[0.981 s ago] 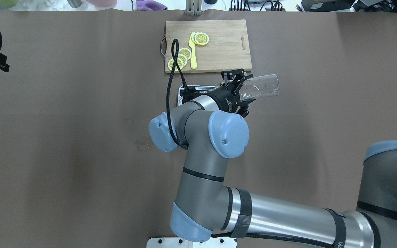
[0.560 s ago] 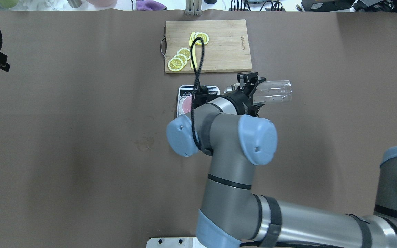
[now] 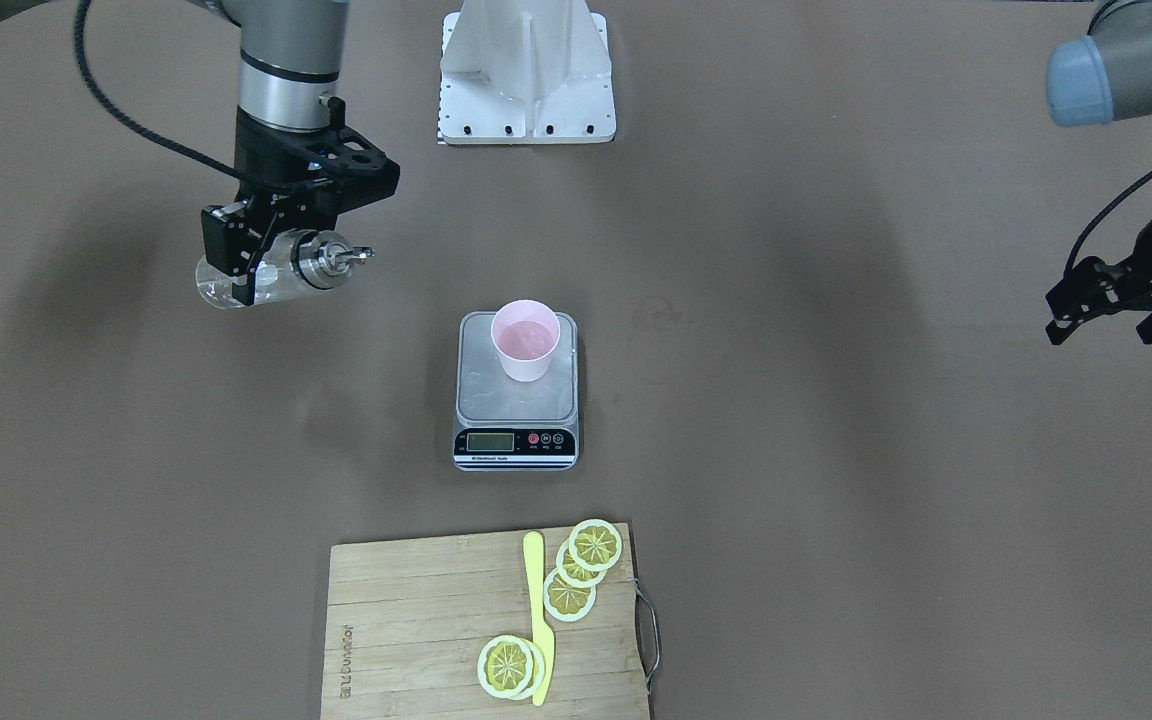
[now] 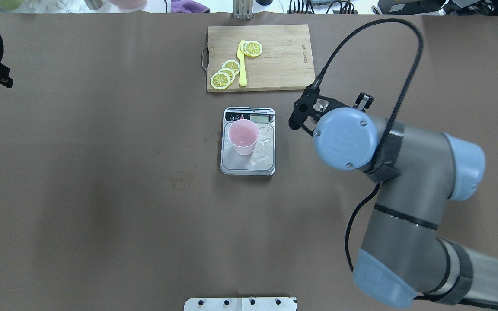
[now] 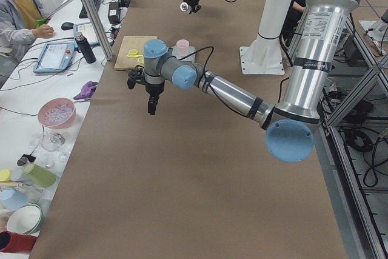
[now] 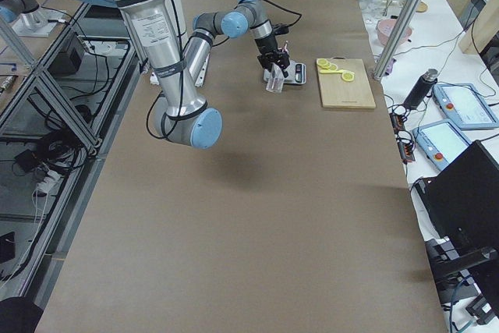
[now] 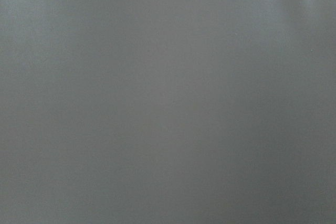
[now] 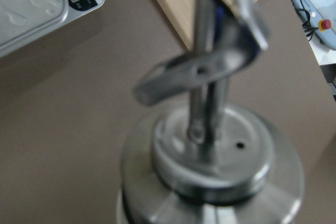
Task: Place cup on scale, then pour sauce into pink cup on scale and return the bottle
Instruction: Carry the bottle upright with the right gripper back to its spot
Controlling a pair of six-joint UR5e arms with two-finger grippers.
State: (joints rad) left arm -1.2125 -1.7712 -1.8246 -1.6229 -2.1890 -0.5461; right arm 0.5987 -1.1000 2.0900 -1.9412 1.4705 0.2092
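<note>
The pale pink cup (image 3: 526, 340) stands upright on the silver platform of the scale (image 3: 516, 405), also in the overhead view (image 4: 242, 136). Drops of clear liquid lie on the platform (image 4: 264, 149). My right gripper (image 3: 261, 262) is shut on the clear glass bottle (image 3: 216, 288) and holds it tilted above the table, well to the robot's right of the scale. Its metal pour-spout cap (image 8: 210, 145) fills the right wrist view. In the overhead view my right wrist hides the bottle. My left gripper (image 3: 1106, 318) is open and empty, far off at the table's left side.
A wooden cutting board (image 4: 275, 65) with lemon slices (image 4: 225, 73) and a yellow knife (image 4: 242, 65) lies just beyond the scale. The robot's base plate (image 3: 528, 70) sits at the near table edge. The left wrist view shows only brown table.
My right arm has swung to the robot's right with the bottle, away from above the scale. The cup and the scale now show uncovered. The left arm has barely moved.
</note>
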